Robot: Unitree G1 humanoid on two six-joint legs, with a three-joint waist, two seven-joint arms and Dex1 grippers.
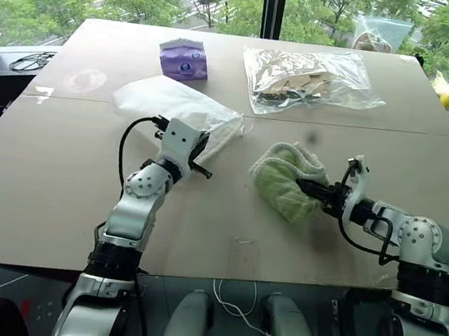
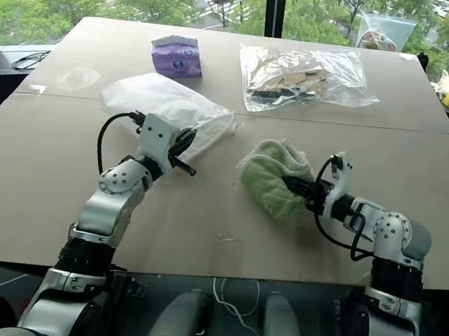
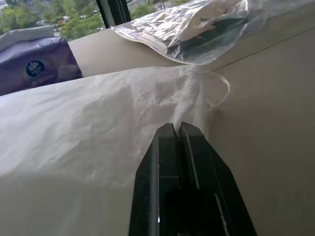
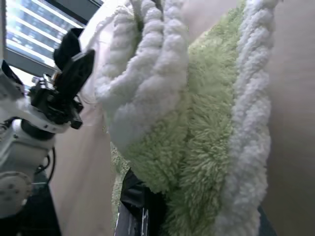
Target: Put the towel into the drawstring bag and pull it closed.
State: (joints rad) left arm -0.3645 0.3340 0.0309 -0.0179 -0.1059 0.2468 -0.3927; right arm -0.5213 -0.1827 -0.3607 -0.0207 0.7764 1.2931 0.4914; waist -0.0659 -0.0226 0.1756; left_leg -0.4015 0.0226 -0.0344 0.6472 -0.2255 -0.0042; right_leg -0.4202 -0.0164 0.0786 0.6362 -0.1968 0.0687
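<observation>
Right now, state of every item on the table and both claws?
Light green terry-cloth towel: bunched, gripped by right claw.
Thin white translucent drawstring bag: lying flat, edge pinched by left claw.
Purple tissue pack: untouched, at far side.
Clear plastic zip bag: lying flat, tan contents inside.
Left claw: shut on bag.
Right claw: shut on towel.

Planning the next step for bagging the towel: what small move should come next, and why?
Probably lift the towel toward the drawstring bag. The right gripper looks clamped on the towel's edge, and the left gripper is pinched shut on the bag near its mouth.
</observation>
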